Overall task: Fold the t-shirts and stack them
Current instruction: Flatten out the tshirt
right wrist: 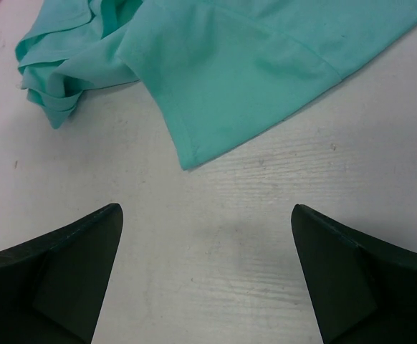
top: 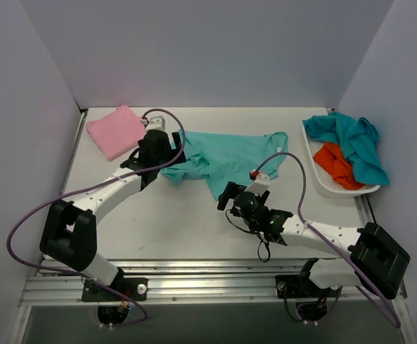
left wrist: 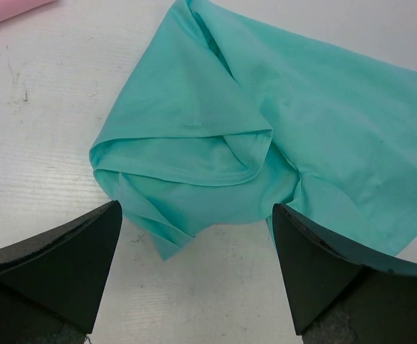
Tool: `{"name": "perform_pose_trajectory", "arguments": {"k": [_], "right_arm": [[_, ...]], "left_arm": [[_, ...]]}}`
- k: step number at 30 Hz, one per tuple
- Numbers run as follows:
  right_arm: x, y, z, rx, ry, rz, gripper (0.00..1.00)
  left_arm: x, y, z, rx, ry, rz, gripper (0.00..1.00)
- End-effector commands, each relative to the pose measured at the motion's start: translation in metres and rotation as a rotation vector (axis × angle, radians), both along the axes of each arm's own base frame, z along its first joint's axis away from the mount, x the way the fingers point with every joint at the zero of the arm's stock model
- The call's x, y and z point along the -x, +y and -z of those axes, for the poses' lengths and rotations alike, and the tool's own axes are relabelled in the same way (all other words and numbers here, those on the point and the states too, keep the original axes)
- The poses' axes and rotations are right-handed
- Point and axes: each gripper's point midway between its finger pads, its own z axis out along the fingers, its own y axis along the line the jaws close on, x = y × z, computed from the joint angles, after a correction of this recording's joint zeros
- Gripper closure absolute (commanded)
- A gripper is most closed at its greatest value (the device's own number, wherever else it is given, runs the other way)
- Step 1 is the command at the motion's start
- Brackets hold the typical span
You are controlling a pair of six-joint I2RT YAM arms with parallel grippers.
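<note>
A sea-green t-shirt lies partly folded at the middle of the white table, its long axis running left to right across the far half. Its left end is bunched into rumpled layers. A loose corner with a stitched hem points toward the near edge and the right arm.

A pink t-shirt, folded into a neat square, sits at the far left corner, near the green one but apart from it. At the right edge of the table a white tray holds a darker teal t-shirt, which spills over the tray's far and right rims, and an orange t-shirt crumpled beside it.

From above, the left arm's wrist covers the bunched left end of the green shirt. The left fingers are spread wide well above that bunched end, one off its edge over the table, the other over the cloth, gripping nothing.

The right fingers are likewise spread apart and empty, low over bare table just short of the shirt's near corner. Purple cables loop from both arms, the right one arching over the table between the green shirt and the tray. Plain grey walls close in three sides.
</note>
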Motion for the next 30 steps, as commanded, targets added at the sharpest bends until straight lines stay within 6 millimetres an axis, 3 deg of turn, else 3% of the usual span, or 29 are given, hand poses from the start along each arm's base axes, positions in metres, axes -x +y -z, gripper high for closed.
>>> {"name": "perform_pose_trajectory", "arguments": {"k": [1,5,10,15,17,18,19,25,30], "right_arm": [[-0.001,-0.004,-0.030,-0.003,-0.096,0.044,0.00],[0.001,-0.004,-0.039,-0.028,-0.105,0.041,0.00],[0.006,0.001,-0.033,-0.089,-0.109,0.013,0.00],[0.017,0.025,-0.010,-0.180,-0.054,-0.049,0.00],[0.024,0.027,0.017,-0.163,-0.001,-0.048,0.00],[0.024,0.030,0.015,-0.182,-0.003,-0.050,0.00],[0.025,0.029,0.025,-0.169,0.017,-0.046,0.00],[0.023,0.038,0.041,-0.160,0.046,-0.050,0.00],[0.012,0.047,0.042,-0.150,0.038,-0.036,0.00]], "left_arm": [[-0.009,-0.001,-0.013,0.016,-0.048,0.001,0.05],[-0.009,-0.001,-0.013,0.016,-0.048,-0.002,0.05],[-0.011,-0.002,-0.010,0.015,-0.042,-0.002,0.05],[-0.013,-0.005,-0.007,0.020,-0.037,0.003,0.05],[-0.012,-0.005,-0.006,0.019,-0.035,0.005,0.05],[-0.011,-0.005,-0.005,0.016,-0.032,0.004,0.04],[-0.011,-0.004,-0.004,0.016,-0.032,0.002,0.04],[-0.013,-0.005,-0.001,0.015,-0.029,0.002,0.04],[-0.013,-0.005,0.002,0.013,-0.025,0.005,0.04]]}}
